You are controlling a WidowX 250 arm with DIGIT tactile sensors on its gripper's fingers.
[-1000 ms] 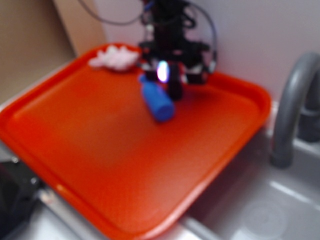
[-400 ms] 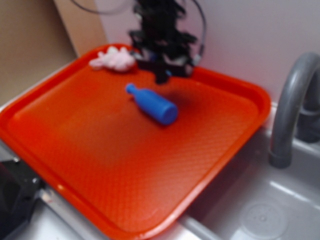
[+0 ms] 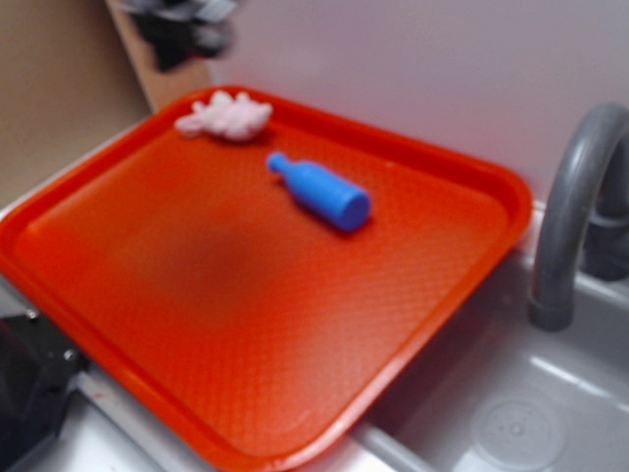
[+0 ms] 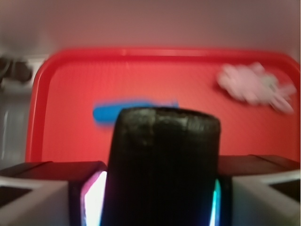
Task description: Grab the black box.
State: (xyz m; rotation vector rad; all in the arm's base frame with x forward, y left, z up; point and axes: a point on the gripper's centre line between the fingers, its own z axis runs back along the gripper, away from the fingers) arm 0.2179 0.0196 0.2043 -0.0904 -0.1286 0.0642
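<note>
This looks like a play kitchen: a grey sink (image 3: 550,413) with a curved tap (image 3: 570,216) at 3 o'clock, beside a red tray (image 3: 118,324).

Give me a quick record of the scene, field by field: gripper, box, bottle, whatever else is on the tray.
gripper: shut on the black box, raised above the tray
black box: held between the fingers, off the tray
blue bottle: lying on its side on the tray
white cloth: at the tray's far corner
tray: red, beside a sink
faucet: grey, right of the tray
</note>
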